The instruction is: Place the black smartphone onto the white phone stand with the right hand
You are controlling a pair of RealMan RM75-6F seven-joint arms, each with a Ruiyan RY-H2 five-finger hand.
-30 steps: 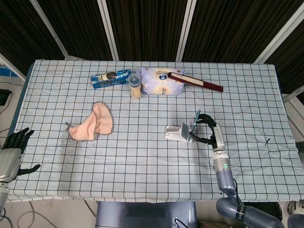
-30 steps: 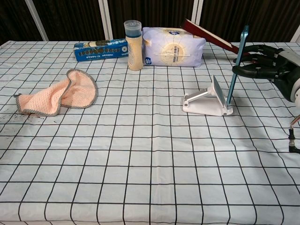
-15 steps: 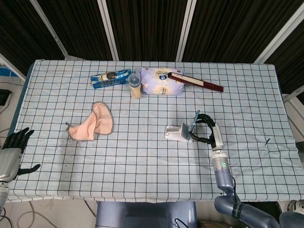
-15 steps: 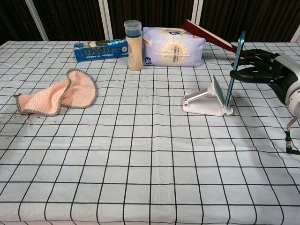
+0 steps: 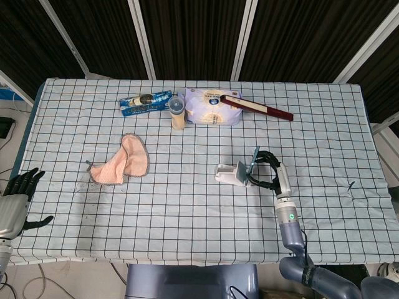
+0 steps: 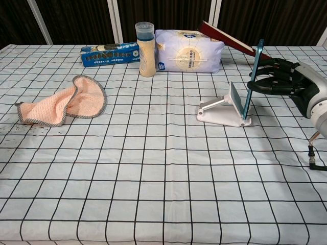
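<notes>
While the right hand (image 6: 286, 81) pinches the black smartphone (image 6: 252, 81) by its upper part, fingers curled round the edge, the phone stands nearly upright with its bottom edge down in the lip of the white phone stand (image 6: 220, 109), just ahead of the fingertips and not yet leaning on the stand's back plate as far as the chest view shows. It looks thin, rigid, smooth-sided and probably light (glass, so likely slippery and fragile), so an edge grip high up suits it, with a gentle tilt back needed before letting go. The wrist comes in low from the right, palm toward the stand. At the near table edge far off to the side, the left hand (image 5: 15, 198) rests idle, fingers apart, holding nothing.
</notes>
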